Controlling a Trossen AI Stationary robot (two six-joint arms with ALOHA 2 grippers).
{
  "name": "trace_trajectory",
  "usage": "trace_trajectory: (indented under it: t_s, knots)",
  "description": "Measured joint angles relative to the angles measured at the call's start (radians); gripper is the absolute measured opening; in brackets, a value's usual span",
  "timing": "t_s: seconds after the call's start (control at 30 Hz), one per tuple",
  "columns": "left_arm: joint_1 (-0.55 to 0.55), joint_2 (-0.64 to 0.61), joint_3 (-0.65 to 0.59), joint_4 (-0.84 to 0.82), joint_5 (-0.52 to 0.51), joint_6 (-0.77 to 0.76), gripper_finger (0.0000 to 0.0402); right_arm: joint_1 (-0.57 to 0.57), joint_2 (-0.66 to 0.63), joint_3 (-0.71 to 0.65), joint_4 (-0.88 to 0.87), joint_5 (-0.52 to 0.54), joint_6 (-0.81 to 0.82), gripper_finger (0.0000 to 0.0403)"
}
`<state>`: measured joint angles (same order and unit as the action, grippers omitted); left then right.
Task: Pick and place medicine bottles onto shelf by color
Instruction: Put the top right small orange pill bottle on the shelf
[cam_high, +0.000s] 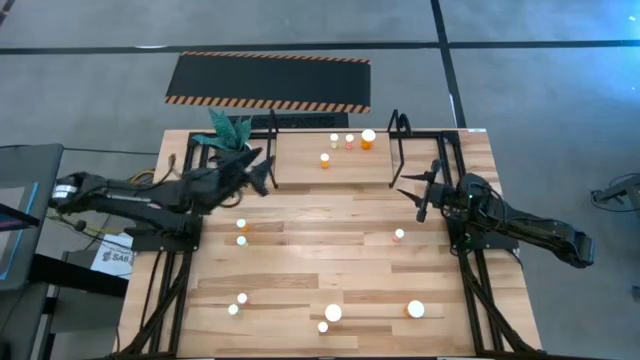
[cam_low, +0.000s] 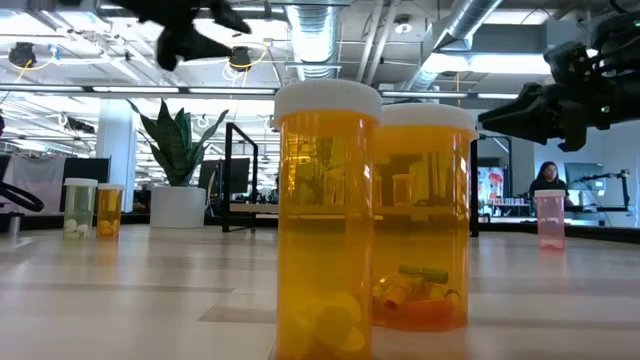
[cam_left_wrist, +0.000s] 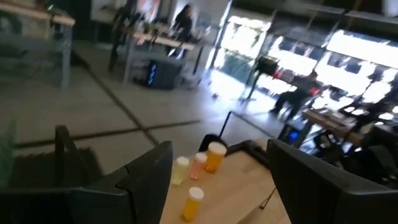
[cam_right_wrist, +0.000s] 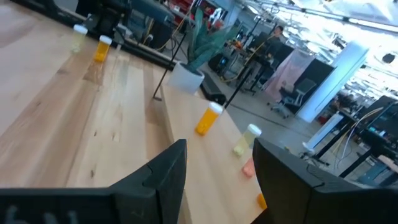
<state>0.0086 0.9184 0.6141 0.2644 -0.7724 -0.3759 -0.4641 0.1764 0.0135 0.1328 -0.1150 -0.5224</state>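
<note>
- Four medicine bottles already stand on the shelf (cam_high: 400, 125) at the far edge of the tabletop (cam_high: 300, 260): an orange bottle (cam_high: 325, 160) a little forward of the rest, then a pale bottle (cam_high: 335, 140), a pinkish bottle (cam_high: 349, 141) and a bigger orange bottle (cam_high: 368, 139) close together in a row.
- By my judgement that is roughly a third of the job; the row mixes pale, pink and orange, so I cannot say the colour grouping is finished.
- Left on the open tabletop: two small bottles (cam_high: 241, 232) near my left arm, a pink bottle (cam_high: 399, 236) near my right arm, two small bottles (cam_high: 238, 303) at the near left, and three at the near edge, among them a large orange bottle (cam_high: 333, 314) and another large orange bottle (cam_high: 415, 310).
- My left gripper (cam_high: 262, 172) hangs above the tabletop beside the plant (cam_high: 232, 130) at the left end of the shelf, fingers spread wide, carrying nothing. From its wrist view I look between the fingers at the four shelved bottles.
- My right gripper (cam_high: 425, 190) hangs just in front of the right end loop of the shelf, fingers parted but narrower, and nothing is between them.
- With both grippers empty, I judge the next step is a fresh pick; the pink bottle is nearest my right gripper, the pair of small bottles nearest my left.
</note>
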Motion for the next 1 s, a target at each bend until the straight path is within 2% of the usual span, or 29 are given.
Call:
trace_trajectory:
  t_s: [0.2, 0.33, 0.43, 0.6, 0.8, 0.87, 1.0]
  knots:
    - [0.024, 0.298, 0.308, -0.246, -0.015, -0.156, 0.0249, 0.000, 0.000, 0.000, -0.063, 0.000, 0.000, 0.0207]
    - [0.068, 0.471, 0.500, -0.445, -0.006, -0.366, 0.0249, 0.000, 0.000, 0.001, -0.095, 0.004, 0.000, 0.0207]
    - [0.117, 0.568, 0.637, -0.661, 0.072, -0.538, 0.0249, 0.000, 0.000, 0.002, -0.107, 0.004, 0.000, 0.0207]
    - [0.214, 0.733, 0.845, -0.915, 0.269, -0.685, 0.0249, 0.000, 0.000, 0.002, -0.110, 0.005, 0.000, 0.0207]
    - [0.303, 0.928, 1.045, -1.111, 0.494, -0.722, 0.0249, 0.000, 0.000, 0.002, -0.114, 0.006, 0.000, 0.0207]
    - [0.319, 0.976, 1.089, -1.140, 0.528, -0.707, 0.0249, 0.000, 0.000, 0.002, -0.114, 0.006, 0.000, 0.0207]
    - [0.324, 1.039, 1.131, -1.145, 0.528, -0.679, 0.0249, 0.000, 0.000, 0.002, -0.115, 0.007, 0.000, 0.0207]
